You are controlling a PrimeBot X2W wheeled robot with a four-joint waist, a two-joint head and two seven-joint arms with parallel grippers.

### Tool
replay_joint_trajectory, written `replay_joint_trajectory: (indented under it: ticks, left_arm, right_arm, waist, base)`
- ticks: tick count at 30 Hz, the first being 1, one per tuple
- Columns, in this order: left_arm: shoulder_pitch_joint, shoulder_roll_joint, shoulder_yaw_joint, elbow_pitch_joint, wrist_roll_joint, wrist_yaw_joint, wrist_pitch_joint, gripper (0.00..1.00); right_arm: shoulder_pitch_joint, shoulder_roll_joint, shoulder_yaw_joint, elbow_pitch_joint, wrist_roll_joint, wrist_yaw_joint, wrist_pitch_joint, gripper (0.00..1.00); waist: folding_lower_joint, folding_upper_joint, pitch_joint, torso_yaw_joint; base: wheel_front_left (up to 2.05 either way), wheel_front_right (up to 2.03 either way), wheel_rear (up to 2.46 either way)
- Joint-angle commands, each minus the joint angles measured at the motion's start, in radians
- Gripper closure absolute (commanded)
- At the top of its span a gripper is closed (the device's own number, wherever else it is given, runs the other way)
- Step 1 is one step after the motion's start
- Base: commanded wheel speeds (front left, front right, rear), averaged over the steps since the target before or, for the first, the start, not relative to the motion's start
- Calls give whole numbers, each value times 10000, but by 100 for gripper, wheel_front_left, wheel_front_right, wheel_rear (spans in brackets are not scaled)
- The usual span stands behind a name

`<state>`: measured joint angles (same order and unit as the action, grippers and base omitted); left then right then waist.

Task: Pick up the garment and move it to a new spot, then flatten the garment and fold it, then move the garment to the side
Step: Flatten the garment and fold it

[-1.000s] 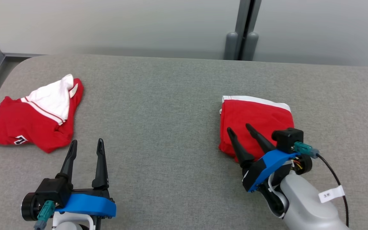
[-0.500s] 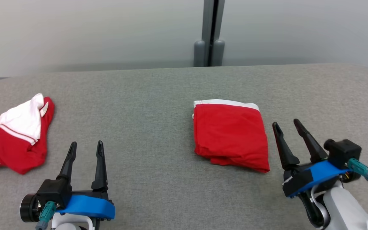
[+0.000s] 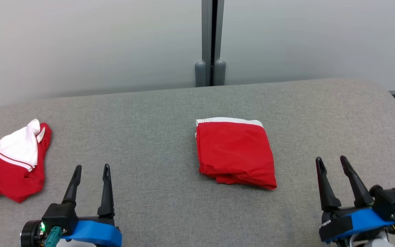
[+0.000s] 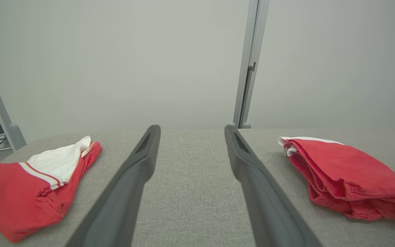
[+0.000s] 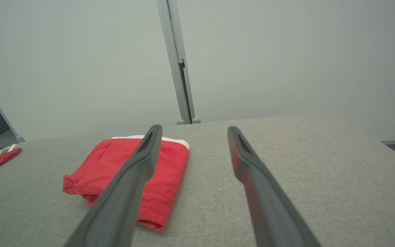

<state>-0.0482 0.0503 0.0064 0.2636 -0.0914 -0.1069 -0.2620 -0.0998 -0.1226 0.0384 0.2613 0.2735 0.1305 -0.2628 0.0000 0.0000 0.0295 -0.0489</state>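
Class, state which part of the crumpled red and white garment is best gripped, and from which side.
Likely the white fold at the crumpled garment's far end, taken from above by the nearer left gripper. That fold stands up off the table, giving a ridge to pinch.

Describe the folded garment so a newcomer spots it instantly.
On the grey padded table, in front of the vertical post at the back wall, lies the folded garment: a compact red rectangle with a white band along its far edge. The other red garment at the table's left edge is crumpled, with a white panel and stripes.
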Motion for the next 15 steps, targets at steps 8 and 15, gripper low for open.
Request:
replay_joint_trajectory:
  ticks: [8,15]
  left_arm:
    - [480,82,41,1,142,59,-42,0]
    - [656,101,86,-29,139,111,-44,0]
  right_arm:
    - [1184,354,-662,-542,-499,5,-26,0]
    - [1410,506,-583,-663,-761,5,-27,0]
  waist:
    - [0,0,-362,281]
    - [0,0,-468,335]
  base:
    - [0,0,0]
    - [0,0,0]
